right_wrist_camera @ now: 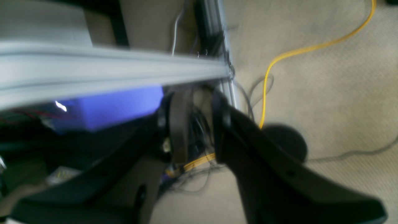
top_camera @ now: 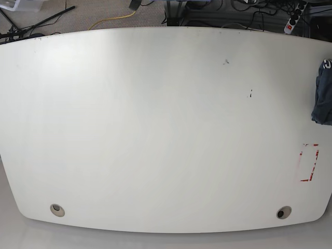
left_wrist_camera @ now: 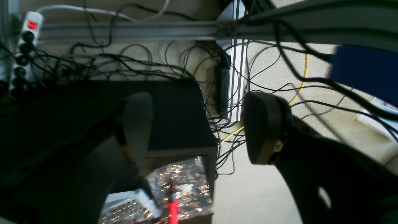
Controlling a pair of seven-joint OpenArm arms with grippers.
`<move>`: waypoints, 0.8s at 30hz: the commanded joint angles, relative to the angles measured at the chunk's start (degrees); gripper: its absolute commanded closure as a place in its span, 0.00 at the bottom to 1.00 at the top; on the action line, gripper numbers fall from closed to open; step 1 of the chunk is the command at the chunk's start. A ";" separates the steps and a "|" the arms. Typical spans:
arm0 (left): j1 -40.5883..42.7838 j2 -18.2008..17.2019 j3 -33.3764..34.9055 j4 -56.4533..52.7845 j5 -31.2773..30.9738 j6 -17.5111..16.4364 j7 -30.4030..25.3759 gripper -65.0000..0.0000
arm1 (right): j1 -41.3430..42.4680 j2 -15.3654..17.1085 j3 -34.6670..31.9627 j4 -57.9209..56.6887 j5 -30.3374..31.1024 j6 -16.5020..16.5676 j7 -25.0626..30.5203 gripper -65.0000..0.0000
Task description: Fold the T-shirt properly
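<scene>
- The white table (top_camera: 155, 129) fills the frame.
- The dark blue T-shirt (top_camera: 323, 93) lies bunched at the right edge.
- Red tape marks (top_camera: 309, 162) sit lower right.

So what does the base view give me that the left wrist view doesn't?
Only the base view shows the white table from above, with the T-shirt bunched at its right edge and a red tape rectangle nearby. Only the left wrist view shows the left end effector, open and holding nothing, over a dark box and tangled cables. Both show the power strip and beige floor.
</scene>
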 commanded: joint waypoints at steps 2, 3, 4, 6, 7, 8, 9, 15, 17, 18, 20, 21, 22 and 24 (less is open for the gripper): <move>-4.22 -1.82 0.27 -8.76 -0.23 1.91 -0.61 0.35 | 3.92 -0.09 0.22 -5.87 -7.17 -0.28 1.20 0.81; -5.54 -2.17 0.53 -10.69 -0.23 2.00 -0.61 0.35 | 4.71 -0.09 0.22 -6.84 -8.49 -1.25 1.20 0.81; -7.30 -2.61 1.15 -13.16 -0.23 2.00 -0.61 0.35 | 5.59 -0.18 0.13 -7.90 -9.99 -2.56 1.20 0.81; -10.46 -3.66 2.56 -18.34 -0.31 2.00 -0.61 0.35 | 7.61 -0.53 0.04 -9.65 -12.62 -5.03 1.20 0.81; -11.96 -3.84 3.08 -20.80 -0.40 2.00 -0.69 0.35 | 8.84 -1.06 0.04 -10.53 -13.77 -5.99 1.20 0.81; -13.10 -4.01 3.43 -22.39 -0.31 2.00 -0.69 0.35 | 9.72 -1.14 0.04 -11.24 -14.65 -6.52 1.20 0.81; -14.77 -4.01 3.87 -24.67 -0.31 2.00 -0.69 0.35 | 11.04 -1.32 0.04 -12.38 -15.96 -7.31 1.12 0.81; -20.40 -3.66 4.23 -32.23 -0.14 4.11 -0.69 0.35 | 18.69 -1.23 0.13 -20.99 -21.33 -11.88 1.03 0.81; -23.04 -3.66 4.40 -34.34 0.04 7.98 -0.61 0.35 | 21.41 -0.44 0.13 -25.04 -22.56 -13.47 1.03 0.81; -23.65 -3.66 4.93 -35.05 0.21 8.77 -0.61 0.35 | 22.29 -0.26 0.13 -26.18 -22.82 -13.90 1.03 0.81; -25.67 -3.57 7.39 -37.95 0.74 10.88 -0.61 0.35 | 25.28 0.00 0.13 -30.49 -23.44 -15.40 0.94 0.81; -26.46 -3.57 8.53 -39.09 0.74 11.58 -0.61 0.35 | 26.60 0.09 0.13 -32.42 -23.61 -16.01 0.94 0.81; -26.99 -3.40 9.32 -39.71 0.74 11.85 -0.61 0.35 | 27.48 0.35 0.13 -33.65 -23.61 -16.28 0.94 0.81; -28.22 -2.34 10.82 -41.20 0.74 12.55 -0.61 0.35 | 30.29 1.05 0.04 -37.17 -23.61 -16.81 0.94 0.80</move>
